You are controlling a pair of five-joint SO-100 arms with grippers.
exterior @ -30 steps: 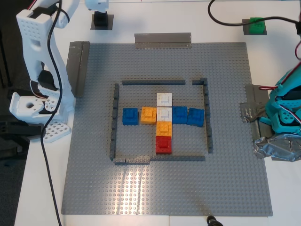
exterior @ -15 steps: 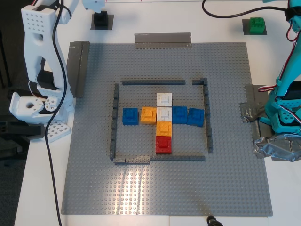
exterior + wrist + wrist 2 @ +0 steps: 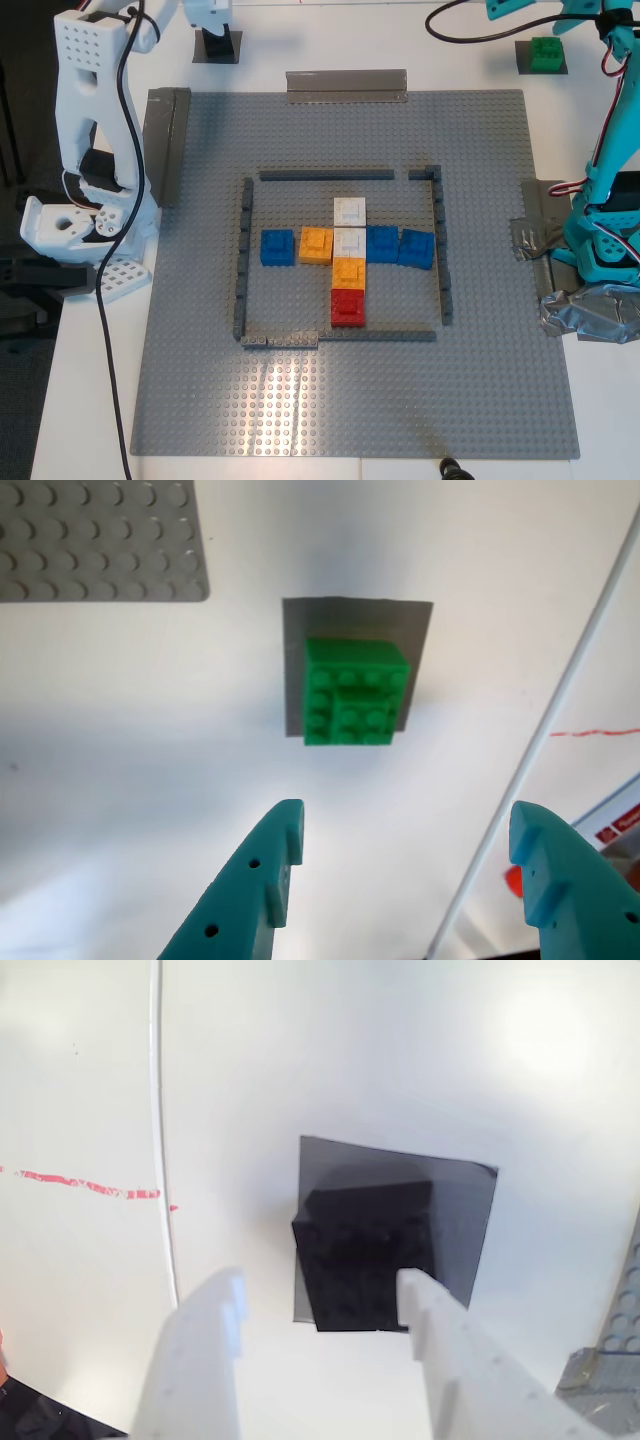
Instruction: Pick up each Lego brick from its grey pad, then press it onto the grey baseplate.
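The green Lego brick [image 3: 355,692] lies on its grey pad [image 3: 292,670], off the far right corner of the grey baseplate [image 3: 350,400] in the exterior view [image 3: 546,52]. My first gripper [image 3: 410,850], teal, hangs open above and short of it. The black Lego brick [image 3: 365,1250] rests on the other grey pad [image 3: 465,1230], at the exterior view's far left [image 3: 216,42]. My second gripper [image 3: 322,1300], white, is open with its fingers on either side of the brick's near edge, apart from it.
Inside the dark grey wall [image 3: 325,175] on the baseplate sit blue, orange, white and red bricks [image 3: 348,270]. Grey tape strips [image 3: 346,84] line the plate's edges. The teal arm's base [image 3: 605,240] stands at the exterior view's right and the white arm's base [image 3: 80,230] at its left.
The teal arm has swung in along the exterior view's top edge towards the green brick. The white arm has shifted slightly over the black brick.
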